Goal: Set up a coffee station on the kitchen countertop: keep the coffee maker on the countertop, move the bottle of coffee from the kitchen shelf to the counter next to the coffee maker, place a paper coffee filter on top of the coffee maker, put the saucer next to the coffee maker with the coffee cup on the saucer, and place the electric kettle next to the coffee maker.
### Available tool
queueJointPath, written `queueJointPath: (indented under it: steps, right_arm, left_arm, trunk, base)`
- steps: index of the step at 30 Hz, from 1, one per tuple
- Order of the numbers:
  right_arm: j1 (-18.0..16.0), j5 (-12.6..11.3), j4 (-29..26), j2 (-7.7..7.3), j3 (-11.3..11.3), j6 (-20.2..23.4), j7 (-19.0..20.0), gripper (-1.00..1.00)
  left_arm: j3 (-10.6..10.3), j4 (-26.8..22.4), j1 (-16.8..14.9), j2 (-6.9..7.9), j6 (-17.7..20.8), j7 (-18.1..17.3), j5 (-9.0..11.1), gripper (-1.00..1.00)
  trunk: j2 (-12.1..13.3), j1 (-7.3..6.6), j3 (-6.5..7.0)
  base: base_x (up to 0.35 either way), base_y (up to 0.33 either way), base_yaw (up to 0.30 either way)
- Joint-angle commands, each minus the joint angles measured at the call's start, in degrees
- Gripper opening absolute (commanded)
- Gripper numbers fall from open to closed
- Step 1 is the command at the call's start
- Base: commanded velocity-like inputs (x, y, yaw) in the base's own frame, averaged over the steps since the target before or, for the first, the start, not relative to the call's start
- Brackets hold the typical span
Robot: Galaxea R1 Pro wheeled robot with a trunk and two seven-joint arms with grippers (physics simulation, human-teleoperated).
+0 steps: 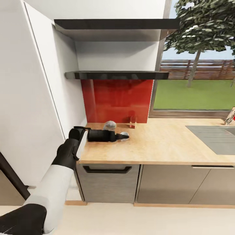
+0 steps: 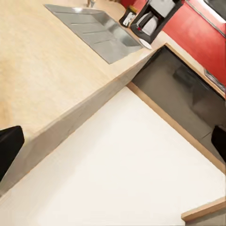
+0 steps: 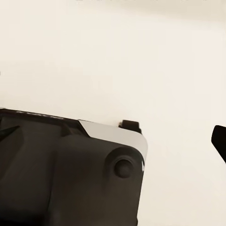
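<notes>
My left gripper (image 1: 123, 136) reaches over the left end of the kitchen countertop (image 1: 163, 143). In the left wrist view its fingers (image 2: 10, 151) sit at both frame edges, so the left gripper (image 2: 115, 146) is open and holds nothing. Far along the counter stands the coffee maker (image 2: 153, 19). The bottle of coffee (image 2: 127, 16) is beside it, and a sliver of white plate, apparently the saucer (image 2: 145, 44), lies in front. My right gripper (image 3: 115, 143) hangs over the floor, one fingertip (image 3: 219, 137) at the frame edge. The kettle and filter are out of view.
A small rounded glassy object (image 1: 109, 125) and a red shaker (image 1: 132, 121) stand by the red backsplash (image 1: 117, 99), with the coffee cup (image 1: 125, 134) at my left fingertips. A steel sink (image 1: 215, 137) lies to the right. Dark shelves (image 1: 117, 75) hang above.
</notes>
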Motion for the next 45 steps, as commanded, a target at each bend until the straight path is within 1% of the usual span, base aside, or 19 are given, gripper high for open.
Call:
queueJointPath:
  steps: [1,3,4,6,7,11,12,13,14,16,17,18,19,20,23,28,39,43,45]
  right_arm:
    - [-0.1,-0.2,0.1,0.03,0.3,-0.2,0.1,1.00]
    - [0.0,-0.1,0.0,0.06,0.4,-0.1,0.1,1.00]
    - [0.0,-0.1,0.0,0.08,0.4,-0.1,0.2,1.00]
    - [-0.1,-0.1,0.1,-0.15,0.4,0.0,0.3,1.00]
    - [-0.1,-0.1,0.1,-0.23,0.4,0.0,0.3,1.00]
    - [-0.1,-0.2,0.2,-0.63,0.3,0.3,0.0,1.00]
    - [0.0,-0.2,0.2,-0.66,0.2,0.3,-0.1,1.00]
    - [0.0,-0.2,0.3,-0.71,0.2,0.3,-0.6,1.00]
    - [0.0,-0.2,0.4,-0.72,0.1,0.3,-1.0,1.00]
    - [0.0,-0.5,1.0,-0.69,0.0,0.3,-4.0,1.00]
    - [0.0,-0.7,1.1,-0.68,0.0,0.3,-4.8,1.00]
    - [0.0,-1.3,1.3,-0.65,0.0,0.3,-6.0,1.00]
    - [-0.1,-4.7,1.7,-0.57,0.1,0.4,-7.7,1.00]
    - [-0.1,-5.7,1.8,-0.55,0.1,0.4,-7.9,1.00]
    - [-0.1,-6.7,1.9,-0.45,0.2,0.4,-8.0,1.00]
    - [0.0,-6.8,1.9,-0.12,0.3,0.3,-8.1,1.00]
    - [0.0,-6.9,1.9,-0.09,0.3,0.3,-8.0,1.00]
    - [0.0,-6.9,1.9,-0.09,0.3,0.3,-8.0,1.00]
    - [0.0,-6.9,1.9,-0.09,0.3,0.3,-8.0,1.00]
  left_arm:
    - [0.0,0.3,-1.4,0.33,0.5,2.2,0.0,1.00]
    - [0.1,0.7,-3.0,0.72,0.4,7.4,-0.2,1.00]
    - [-0.1,0.8,-3.6,0.84,0.2,12.0,-0.2,1.00]
    - [-0.4,0.9,-3.9,0.86,0.0,18.5,-0.4,1.00]
    - [-0.4,0.9,-3.9,0.85,0.0,20.1,-0.4,1.00]
    - [-0.5,2.0,-4.1,0.81,-0.1,33.5,-1.3,1.00]
    - [-0.5,2.5,-4.1,0.77,-0.1,35.2,-1.3,1.00]
    - [-0.4,3.9,-4.2,0.68,0.0,38.6,-1.5,1.00]
    - [-0.4,4.6,-4.3,0.63,0.0,40.1,-1.5,1.00]
    - [-0.4,7.3,-5.1,0.40,0.0,45.4,-1.6,1.00]
    - [-0.3,7.9,-5.4,0.36,0.0,46.4,-1.6,1.00]
    - [-0.3,9.0,-6.0,0.30,0.0,48.1,-1.5,1.00]
    - [-0.3,12.4,-7.2,0.23,-0.1,50.6,-1.6,1.00]
    - [-0.2,13.8,-7.4,0.26,-0.1,51.0,-1.7,1.00]
    - [-0.4,14.5,-6.7,0.48,-0.3,51.4,-1.8,1.00]
    - [-0.6,14.5,-6.5,0.71,-0.4,51.5,-1.9,1.00]
    - [-0.3,14.5,-6.5,0.52,-0.5,51.5,-1.8,1.00]
    - [-0.1,14.5,-6.6,0.46,-2.8,51.6,-1.8,1.00]
    - [-0.1,14.5,-6.5,0.46,-3.1,51.6,-1.8,1.00]
  trunk:
    - [-0.1,0.03,-0.14]
    - [-0.1,0.03,-0.14]
    - [-0.1,0.03,-0.14]
    - [-0.1,0.03,-0.14]
    - [-0.1,0.03,-0.14]
    - [-0.1,0.03,-0.14]
    - [-0.1,0.03,-0.14]
    - [-0.1,0.03,-0.14]
    - [-0.1,0.03,-0.14]
    - [-0.1,0.03,-0.14]
    - [-0.1,0.03,-0.14]
    - [-0.1,0.03,-0.14]
    - [-0.1,0.03,-0.14]
    - [-0.1,0.03,-0.14]
    - [-0.1,0.03,-0.14]
    - [-0.1,0.03,-0.14]
    - [-0.1,0.03,-0.14]
    - [-0.1,0.03,-0.14]
    - [-0.1,0.03,-0.14]
  base:
    - [0.000,0.000,0.000]
    - [0.000,0.000,0.000]
    - [0.000,0.000,0.000]
    - [0.000,0.000,0.000]
    - [0.000,0.000,0.000]
    - [0.000,0.000,0.000]
    - [0.000,0.000,0.000]
    - [0.000,0.000,0.000]
    - [0.000,0.000,0.000]
    - [0.000,0.000,0.000]
    - [0.000,0.000,0.000]
    - [0.000,0.000,0.000]
    - [0.000,0.000,0.000]
    - [0.000,0.000,0.000]
    - [0.000,0.000,0.000]
    - [0.064,0.000,0.000]
    - [0.319,0.000,-0.023]
    - [0.302,0.000,-0.238]
    - [0.251,0.000,-0.262]
